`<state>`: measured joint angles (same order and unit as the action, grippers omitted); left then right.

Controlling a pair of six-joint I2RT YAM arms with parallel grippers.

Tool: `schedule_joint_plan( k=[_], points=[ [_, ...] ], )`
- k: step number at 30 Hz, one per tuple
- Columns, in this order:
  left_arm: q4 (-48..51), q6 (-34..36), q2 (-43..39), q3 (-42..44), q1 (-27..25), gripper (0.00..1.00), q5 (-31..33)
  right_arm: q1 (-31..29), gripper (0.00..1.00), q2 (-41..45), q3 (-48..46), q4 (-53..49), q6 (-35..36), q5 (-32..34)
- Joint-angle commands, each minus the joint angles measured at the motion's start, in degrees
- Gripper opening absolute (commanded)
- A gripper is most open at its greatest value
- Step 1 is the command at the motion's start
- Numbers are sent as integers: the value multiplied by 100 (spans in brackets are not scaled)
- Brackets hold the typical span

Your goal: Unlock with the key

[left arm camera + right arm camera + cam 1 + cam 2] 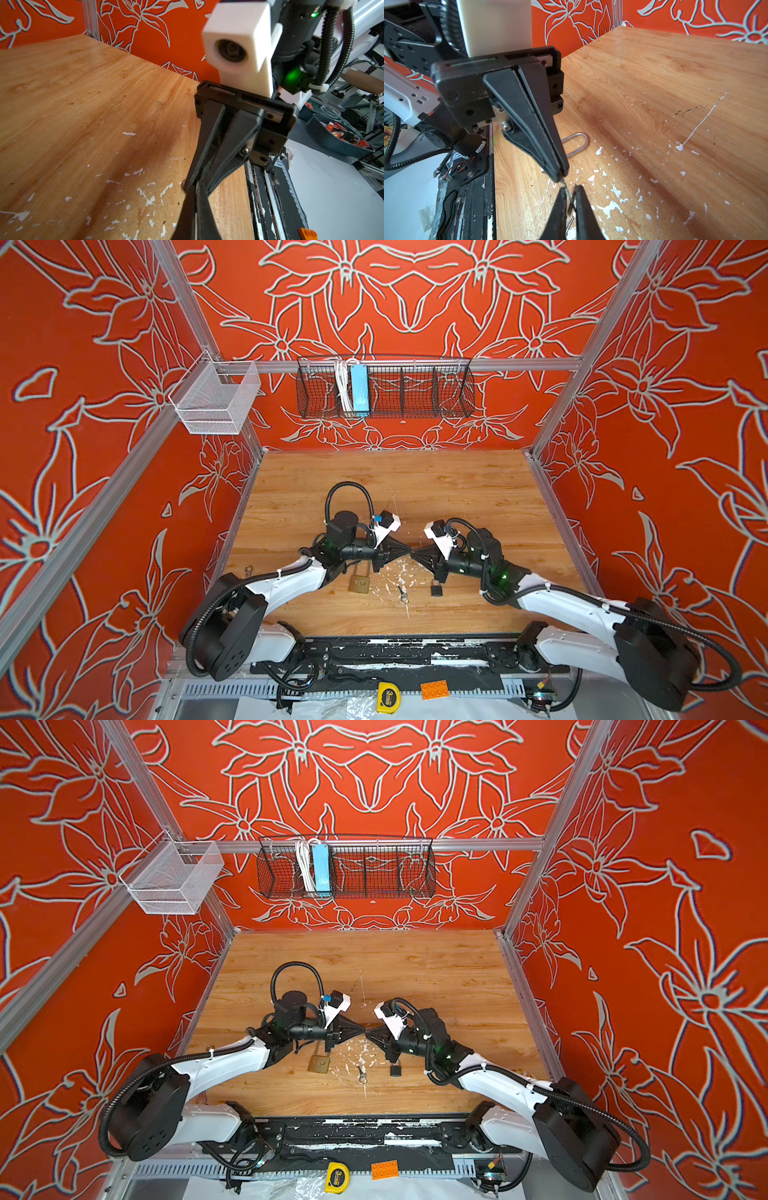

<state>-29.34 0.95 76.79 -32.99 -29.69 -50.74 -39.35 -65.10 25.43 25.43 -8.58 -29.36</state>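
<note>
Red floral walls close in a scuffed wooden desk, and above its middle the two hands meet tip to tip. The left hand is closed tight, with a thin sliver of metal showing at its tip. The right hand is narrow, with what looks like a small key on a ring between its fingers. The key therefore seems pinched from both ends, clear of the desk.

Below, toward the near edge, lie a brass padlock on the left, a small black padlock on the right, and a loose key between them.

I judge the held key light, stiff, thin and slick, apt to pivot in a pinch. It is best gripped flat across its head, leaving the blade free. Either padlock would likely slide when pushed, so its body needs holding. Which lock the key fits I cannot tell.
</note>
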Motion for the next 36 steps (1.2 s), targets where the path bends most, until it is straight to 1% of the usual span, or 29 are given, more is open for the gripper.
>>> schedule_joint_plan(
  k=[1,2,4,8,10,11,12,13,15,16,20,22,24,27,29,31,32,33,34,35,36],
  points=[
    [-69,-49,16,-85,-45,0,-419,42,10,85,5,114,63,266],
    [-71,-46,3,-76,-45,0,-408,42,8,72,4,119,61,258],
    [-72,-47,-28,-65,-46,0,-383,42,1,48,23,100,66,230],
    [-66,-51,-56,-53,-45,0,-324,42,0,48,19,94,67,212],
    [-25,-77,-83,-58,-50,0,-171,42,0,61,23,89,67,234],
    [-6,-86,-111,-48,-48,13,-68,42,0,83,12,81,49,267],
    [-1,-94,-171,-21,-46,35,110,42,0,101,3,87,26,316],
    [-63,-160,-266,52,-46,46,398,49,0,124,-9,99,8,359],
    [-307,-315,-521,279,-45,59,988,73,0,162,-37,129,-29,370],
    [-461,-416,-686,424,-45,64,1356,89,0,171,-45,137,-59,378],
    [-676,-688,-1214,804,-45,72,2475,193,0,145,-62,206,-176,292],
    [-615,-877,-1281,819,-48,74,2915,233,0,154,-73,222,-210,240],
    [-480,-987,-1198,724,-45,74,3112,266,0,194,-107,233,-247,246],
    [-224,-1123,-931,460,-50,74,3063,327,0,288,-99,94,-274,384],
    [-97,-1309,-700,275,-48,73,2976,382,0,356,-51,-148,-338,710],
    [278,-1591,-420,-38,-90,68,3076,525,0,470,116,-761,-516,1295],
    [771,-1693,-294,-336,-205,63,3288,690,0,577,221,-1229,-713,1617],
    [1528,-1725,-182,-673,-451,57,3731,899,0,694,318,-1717,-941,1803],
    [2186,-1818,-70,-1010,-768,54,4475,1070,0,843,397,-2217,-1098,1931],
    [2956,-2034,99,-1426,-1152,53,5236,1202,0,1077,460,-2805,-1234,2100],
    [3663,-2345,314,-1819,-1441,53,5690,1245,0,1370,426,-3230,-1358,2216]
  ],
)
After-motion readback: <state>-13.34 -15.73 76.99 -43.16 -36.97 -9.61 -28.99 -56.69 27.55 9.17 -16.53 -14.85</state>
